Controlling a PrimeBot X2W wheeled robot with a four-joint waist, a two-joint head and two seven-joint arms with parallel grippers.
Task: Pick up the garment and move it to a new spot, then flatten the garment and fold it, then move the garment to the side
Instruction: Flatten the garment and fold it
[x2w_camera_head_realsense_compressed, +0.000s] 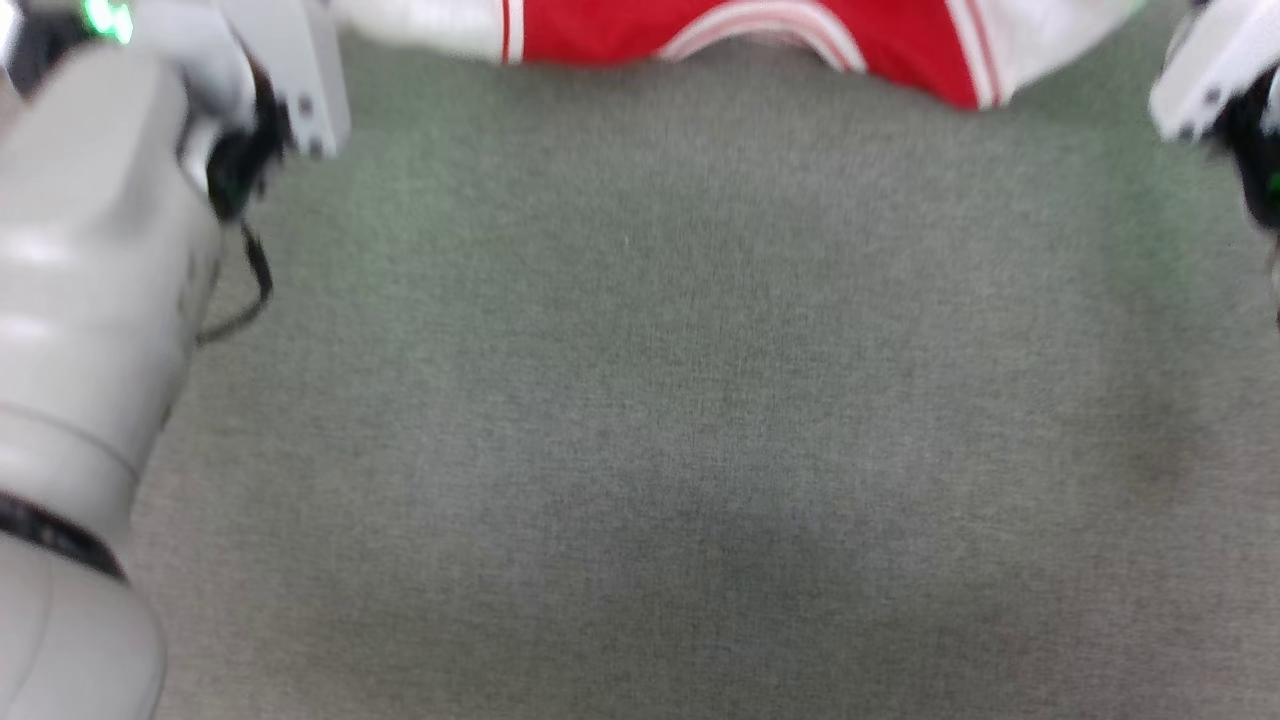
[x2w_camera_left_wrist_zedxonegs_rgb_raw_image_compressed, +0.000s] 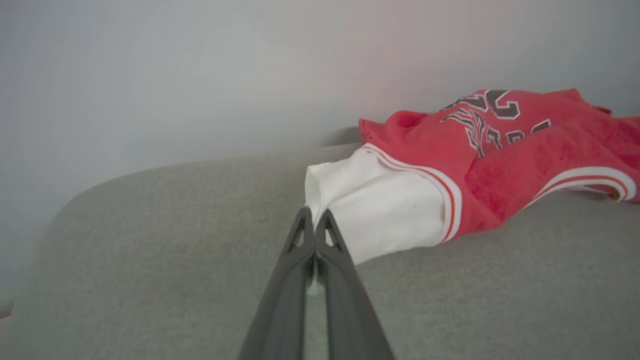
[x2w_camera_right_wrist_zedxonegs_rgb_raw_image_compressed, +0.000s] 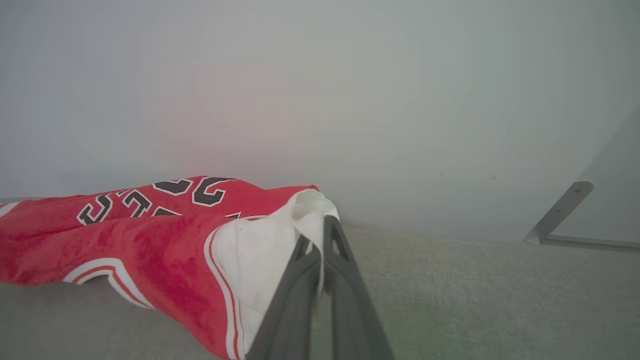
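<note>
The garment lies at the far edge of the grey fabric surface, with the pale wall just behind it. It is stretched sideways between the two arms. The wide near part of the surface holds nothing.

On the left, the pale left forearm reaches toward the far side. The left gripper is clenched on the outer edge of the white left-hand sleeve, and a sliver of white cloth shows between its dark fingers. That sleeve is lifted slightly off the surface.

In the middle, the red body sags and bunches. The chest lettering is creased and the striped collar trim faces the near side.

On the right, the right gripper is likewise clamped on the other white sleeve, which is pinched up between its fingers. A metal bracket stands on the wall well to the right.

This looks like the move to a new spot, or the very start of flattening, since the shirt is held by both sleeves but is neither spread nor smooth. The next move probably calls for both arms to draw the sleeves evenly toward the near side and slightly apart. That would let the body slide out flat over the free surface before either grip lets go. Uneven pulling could twist the cloth or drag a sleeve out of a grip.
</note>
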